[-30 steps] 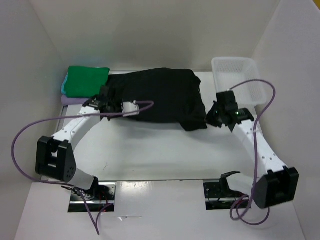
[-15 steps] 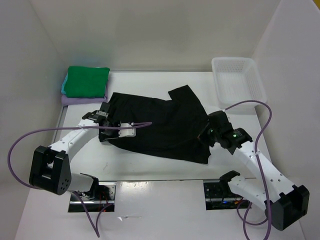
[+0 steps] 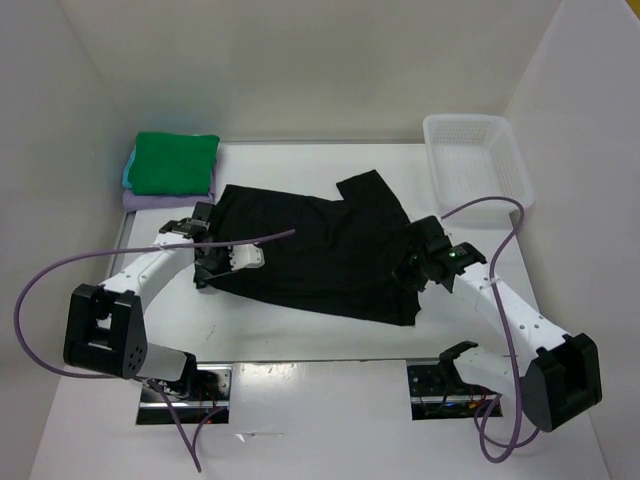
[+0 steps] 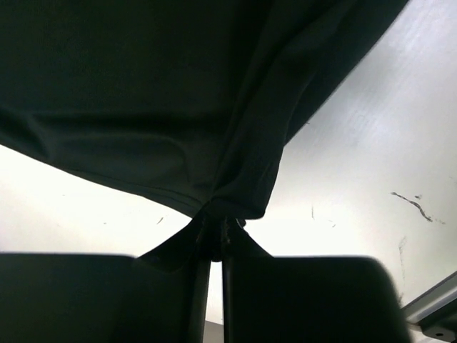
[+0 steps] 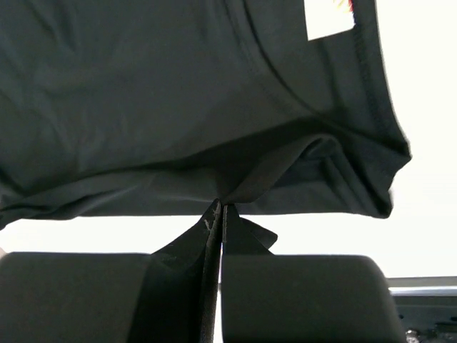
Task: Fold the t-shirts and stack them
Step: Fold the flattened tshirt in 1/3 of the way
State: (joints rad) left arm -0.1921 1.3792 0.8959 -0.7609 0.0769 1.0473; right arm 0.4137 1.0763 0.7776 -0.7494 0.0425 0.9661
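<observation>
Stack: green shirt (image 3: 176,163) folded on top, turquoise shirt (image 3: 127,172) showing only as an edge at its left, lavender shirt (image 3: 150,201) underneath; it sits in the tabletop's (image 3: 300,330) far left corner, beyond the left end effector and to its left.
Left end effector (image 4: 216,236): closed on the near left edge of the black shirt (image 3: 320,250); the wrist view shows the hem bunched into a point between the fingertips, with only a thin slit of light between the fingers below it.
Cloth at left end effector: fans up and away from the pinch, with white tabletop showing on both sides of it.
Black shirt: the task's thing in hand, spread across the middle of the tabletop between the two end effectors and lying askew; one sleeve sticks out at the far edge; its far left corner comes just beside the stack, and I cannot tell whether they touch.
Right end effector (image 5: 218,214): closed tight on the shirt's right edge, with a fold of stitched hem pinched at the fingertips.
Label (image 5: 328,18): a white tag on the cloth, beyond the right end effector and to its right.
Bin (image 3: 465,119): white and meshed, in the far right corner, beyond the right end effector and apart from the shirt.
</observation>
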